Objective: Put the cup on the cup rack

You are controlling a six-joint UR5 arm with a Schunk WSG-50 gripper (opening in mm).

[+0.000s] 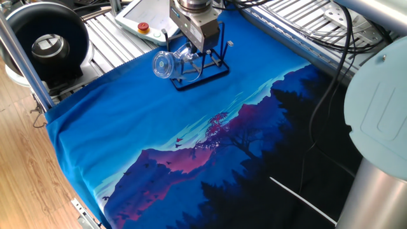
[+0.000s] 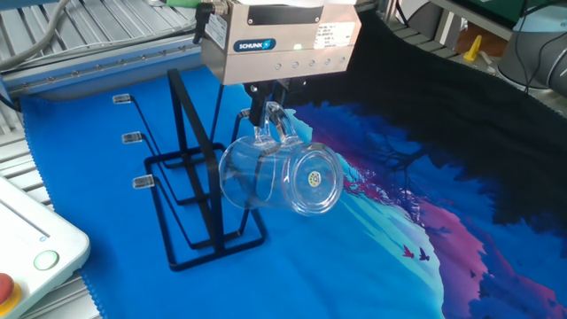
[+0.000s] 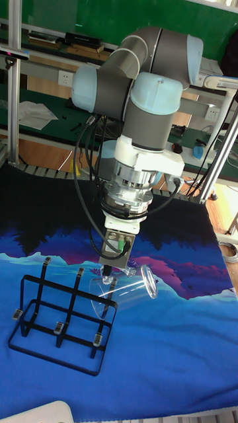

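in one fixed view, the gripper (image 1: 189, 53) is hanging over the far end of the blue cloth (image 1: 127, 121), carrying the cup (image 1: 166, 65) on its side just beside the cup rack (image 1: 202, 67). the cup's round end is pointing away from the rack toward the wooden floor side. the cup is off the cloth, so the pick-up part is looking done.

in the other fixed view, the fingers (image 2: 258, 115) are closing narrowly on the clear handle at the top of the cup (image 2: 279, 177), which is hanging tilted, base toward the camera and open mouth toward the cup rack (image 2: 197, 190). the mouth is sitting right at the nearest upright pegs; whether a peg is already inside is hard to tell through the glass.

in the tall fixed view, the cup (image 3: 127, 287) is floating above the right end of the cup rack (image 3: 61, 316), with the gripper (image 3: 111, 271) pinching it from above. judging from this, hooking the cup over a peg and letting go is what is remaining.
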